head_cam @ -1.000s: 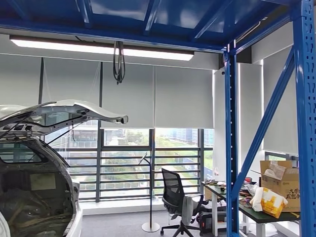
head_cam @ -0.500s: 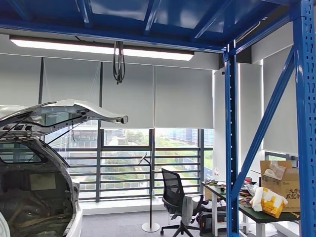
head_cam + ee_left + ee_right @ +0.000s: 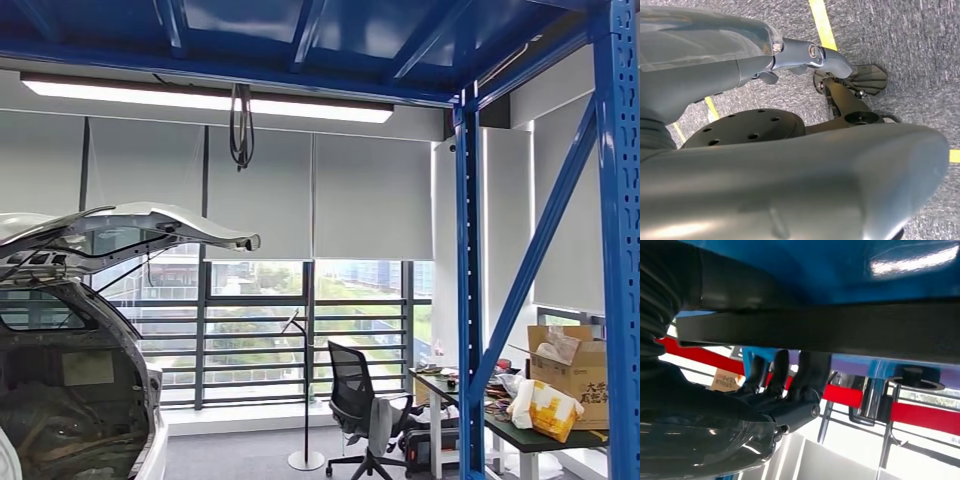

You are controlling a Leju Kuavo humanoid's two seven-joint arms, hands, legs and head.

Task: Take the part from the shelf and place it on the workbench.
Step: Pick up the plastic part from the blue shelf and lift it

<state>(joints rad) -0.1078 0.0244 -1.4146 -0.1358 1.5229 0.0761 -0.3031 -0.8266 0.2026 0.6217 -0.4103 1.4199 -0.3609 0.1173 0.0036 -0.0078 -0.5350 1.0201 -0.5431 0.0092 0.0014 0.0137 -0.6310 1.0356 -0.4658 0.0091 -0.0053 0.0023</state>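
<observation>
Holding almost exactly as a second ago in the head view: same raised gaze, only the faintest drift, so likely no walking or turning yet.

Gripping, by the look of the right wrist view: right hand [image 3: 764, 400] with dark fingers [image 3: 780, 371] curled up around a long black part [image 3: 851, 330], close beneath the blue shelf [image 3: 821, 265], red rails behind. Probably mid-pick, with lifting clear and carrying not yet done.

Hanging over grey floor [image 3: 904, 30] crossed by yellow lines: left hand [image 3: 791, 175], fingers [image 3: 810, 51] close together, holding nothing.

Around, in the head view: white car [image 3: 68, 400] with tailgate raised on the left; office chair [image 3: 355, 395] mid-room; blue upright [image 3: 469, 300] on the right; beyond it a cluttered tabletop [image 3: 528, 430] with a cardboard box [image 3: 577, 370]. Cannot tell whether that is the workbench.

Possibly in the way: shelf and rails close around the part, risking a snag on withdrawal.
</observation>
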